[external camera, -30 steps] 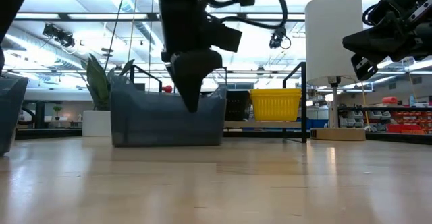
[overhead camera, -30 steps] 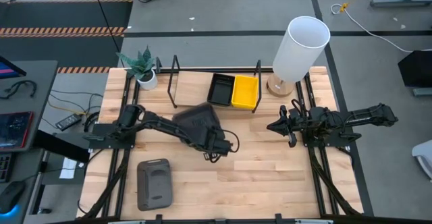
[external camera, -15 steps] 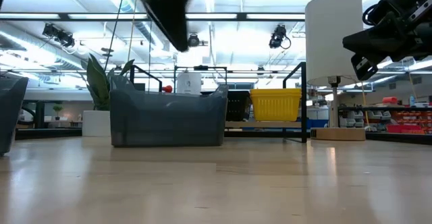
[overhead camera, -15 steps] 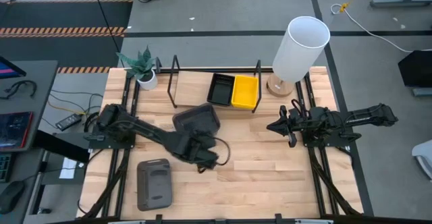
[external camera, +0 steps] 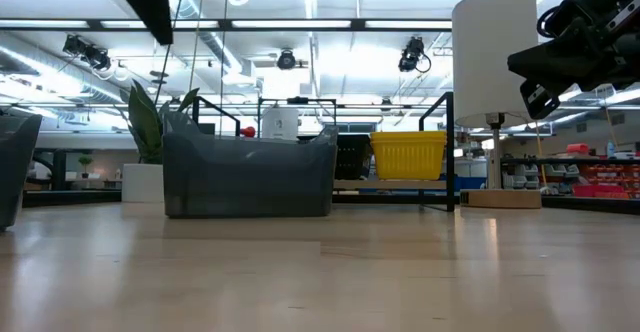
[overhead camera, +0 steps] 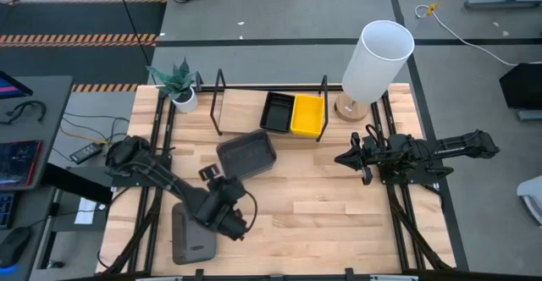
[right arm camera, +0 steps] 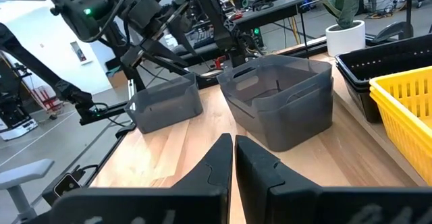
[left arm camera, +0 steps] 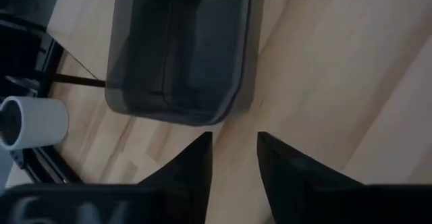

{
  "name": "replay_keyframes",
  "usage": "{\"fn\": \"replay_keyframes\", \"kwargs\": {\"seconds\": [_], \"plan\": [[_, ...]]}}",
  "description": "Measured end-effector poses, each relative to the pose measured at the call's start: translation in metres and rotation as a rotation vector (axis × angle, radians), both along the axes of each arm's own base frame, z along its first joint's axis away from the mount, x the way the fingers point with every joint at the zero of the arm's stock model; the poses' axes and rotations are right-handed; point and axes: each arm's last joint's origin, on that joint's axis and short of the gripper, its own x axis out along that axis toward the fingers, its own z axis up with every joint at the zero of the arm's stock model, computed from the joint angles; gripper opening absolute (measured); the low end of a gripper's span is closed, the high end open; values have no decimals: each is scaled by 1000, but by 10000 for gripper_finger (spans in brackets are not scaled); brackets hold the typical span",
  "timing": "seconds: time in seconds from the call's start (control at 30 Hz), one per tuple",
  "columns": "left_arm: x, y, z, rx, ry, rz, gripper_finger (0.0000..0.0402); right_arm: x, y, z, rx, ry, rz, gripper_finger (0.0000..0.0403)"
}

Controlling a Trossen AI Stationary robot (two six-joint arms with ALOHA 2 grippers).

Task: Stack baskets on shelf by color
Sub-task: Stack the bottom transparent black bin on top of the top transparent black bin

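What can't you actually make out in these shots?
- How many baskets sit nested in the black stack and yellow stack: the high view looks straight down into them.
- The grey basket at the table's near edge: left arm covers part, high view.
- Left gripper: mostly out of the low view.

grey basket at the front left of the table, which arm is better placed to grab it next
Left. The left gripper hovers right beside that grey basket, fingers apart and empty. The right gripper waits shut on the table's far right side.

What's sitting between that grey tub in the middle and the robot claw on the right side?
Nothing: only bare wooden tabletop lies between the grey basket and the right pincer, as the high view shows.
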Motion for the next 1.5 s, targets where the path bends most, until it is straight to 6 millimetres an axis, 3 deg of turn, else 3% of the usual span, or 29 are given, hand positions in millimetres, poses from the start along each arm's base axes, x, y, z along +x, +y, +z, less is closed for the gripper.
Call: {"fn": "replay_keyframes", "kwargs": {"seconds": [0.27,0.43,0.6,0.73,0.9,1.23,1.37,1.5], "plan": [[-27,7,-44,47,119,76,82,0,0,0,0,0,1,25],[-60,21,-34,0,88,150,51,0,0,0,0,0,1,25],[-90,31,-20,-217,-10,153,27,0,0,0,0,0,0,25],[-105,30,-24,-360,-39,125,20,0,0,0,0,0,1,25],[-107,23,-33,-417,-70,125,53,0,0,0,0,0,0,25],[-109,20,-38,-469,-7,141,191,0,0,0,0,0,1,25],[-113,24,-55,-444,26,109,195,0,0,0,0,0,0,25],[-117,29,-79,-403,95,-61,173,0,0,0,0,0,1,25]]}}
